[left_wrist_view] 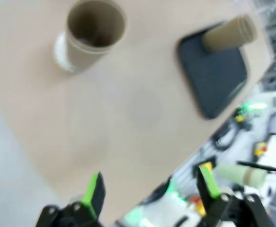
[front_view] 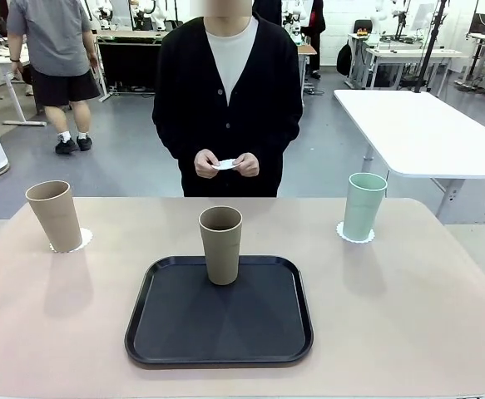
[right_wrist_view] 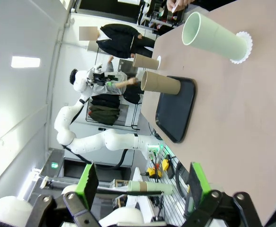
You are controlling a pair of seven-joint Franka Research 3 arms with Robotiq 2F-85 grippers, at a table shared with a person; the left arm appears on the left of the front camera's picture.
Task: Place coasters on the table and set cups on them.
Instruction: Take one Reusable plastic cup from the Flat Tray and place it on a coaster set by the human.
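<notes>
On the beige table (front_view: 392,307), a black tray (front_view: 184,324) — left pincer (left_wrist_view: 150,178), right pincer (right_wrist_view: 141,172) agape, empty.

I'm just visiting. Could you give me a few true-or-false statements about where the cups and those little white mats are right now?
1. The mint green cup stands on a white coaster. True.
2. The middle beige cup also stands on a coaster. False: it stands on the black tray, with no coaster visible under it.
3. The person holds a small white disc. True.
4. The left beige cup lies on its side. False: it stands upright on another coaster.
5. The right gripper is clamped on a cup. False: its jaws are open and hold nothing.
</notes>
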